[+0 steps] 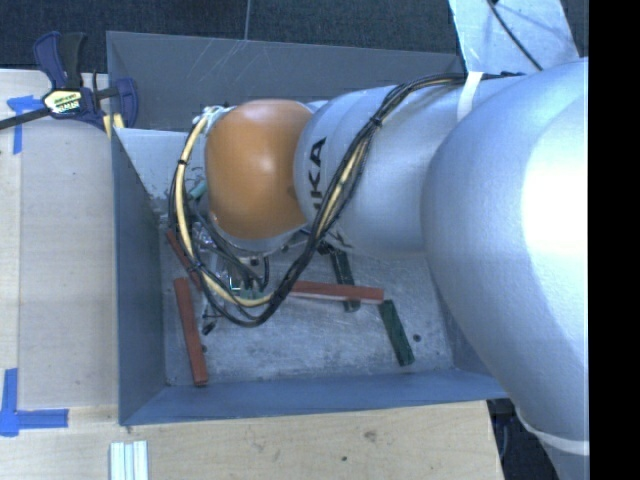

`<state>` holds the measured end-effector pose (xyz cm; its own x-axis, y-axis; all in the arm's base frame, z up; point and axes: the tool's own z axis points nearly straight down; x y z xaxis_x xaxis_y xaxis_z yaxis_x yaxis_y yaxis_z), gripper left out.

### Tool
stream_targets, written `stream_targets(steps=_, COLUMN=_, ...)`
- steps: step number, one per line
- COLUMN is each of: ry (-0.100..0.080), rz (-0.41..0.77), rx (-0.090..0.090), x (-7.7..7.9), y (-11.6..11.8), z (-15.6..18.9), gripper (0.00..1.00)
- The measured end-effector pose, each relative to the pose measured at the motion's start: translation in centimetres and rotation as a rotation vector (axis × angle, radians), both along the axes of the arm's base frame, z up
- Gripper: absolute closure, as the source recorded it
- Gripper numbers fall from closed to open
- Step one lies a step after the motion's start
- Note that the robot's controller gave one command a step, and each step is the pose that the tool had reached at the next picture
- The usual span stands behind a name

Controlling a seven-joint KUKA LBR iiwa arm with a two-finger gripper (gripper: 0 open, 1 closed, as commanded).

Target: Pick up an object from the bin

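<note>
Camera view: long flat red-brown stick, seemingly wood, lay at 8 o'clock in grey metal bin, just beside gripper; nearest candidate. Likely light, stiff, sturdy; best taken across narrow width, mid-length. Claw state could not be told, hidden under orange cover. Similar red-brown bar near 5 o'clock; dark green stick at 4 o'clock.
</note>
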<state>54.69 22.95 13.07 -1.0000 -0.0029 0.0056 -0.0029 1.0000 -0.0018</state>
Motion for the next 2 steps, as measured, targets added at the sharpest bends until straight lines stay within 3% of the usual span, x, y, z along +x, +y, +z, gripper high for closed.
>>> stream_targets(steps=1, ry=-0.007, rz=-0.213, rx=0.001, x=4.34, y=-2.27, z=-6.26, gripper=0.0)
stream_targets(steps=2, ry=-0.013, rz=-0.049, rx=0.004, x=4.73, y=-1.98, z=-6.05, gripper=0.0)
